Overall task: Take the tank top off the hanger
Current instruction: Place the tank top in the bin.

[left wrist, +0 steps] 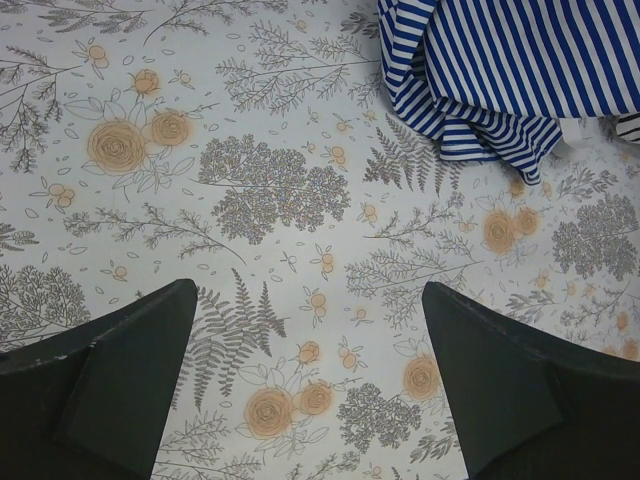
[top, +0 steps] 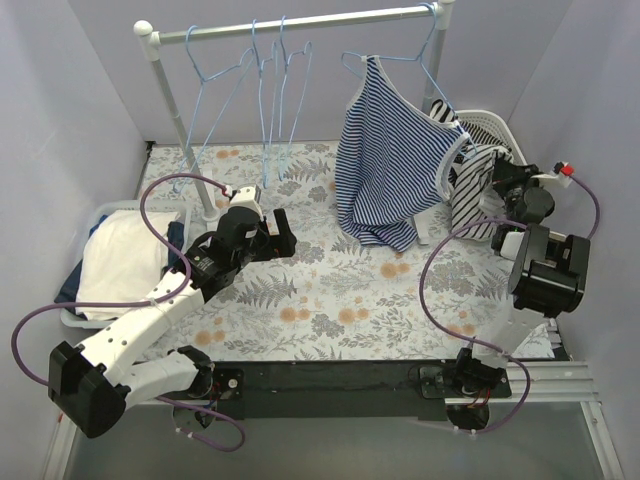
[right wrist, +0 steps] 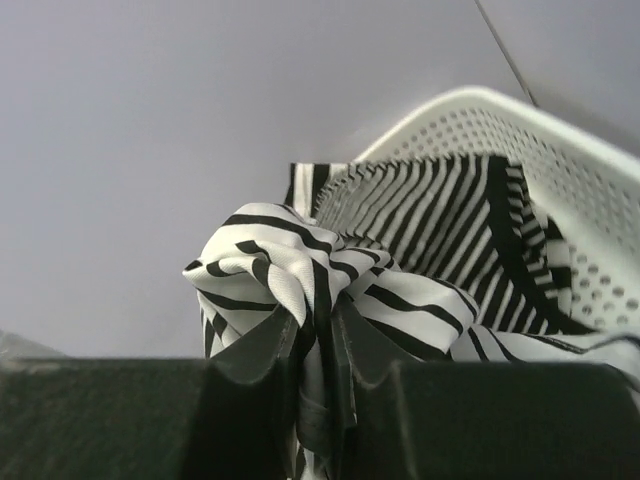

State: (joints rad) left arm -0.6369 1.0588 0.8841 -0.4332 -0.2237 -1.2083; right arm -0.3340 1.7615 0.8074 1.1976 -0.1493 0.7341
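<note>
A blue-and-white striped tank top (top: pixel 395 160) hangs on a light-blue wire hanger (top: pixel 425 60) at the right end of the rail, its hem bunched on the floral tablecloth; the left wrist view shows that hem (left wrist: pixel 500 70). My left gripper (top: pixel 287 236) (left wrist: pixel 310 290) hovers open over the cloth, left of the top and apart from it. Beside the white basket, my right gripper (top: pixel 497 178) (right wrist: pixel 325 320) is shut on a black-and-white striped garment (top: pixel 468 188) (right wrist: pixel 290 260), a fold of which is pinched between its fingers.
Several empty blue hangers (top: pixel 265 90) hang on the white rail (top: pixel 300 25). A perforated white basket (top: pixel 492 124) (right wrist: pixel 560 150) stands at the back right. A bin of white and dark folded clothes (top: pixel 120 262) sits at the left. The rail's post (top: pixel 185 150) stands behind my left gripper.
</note>
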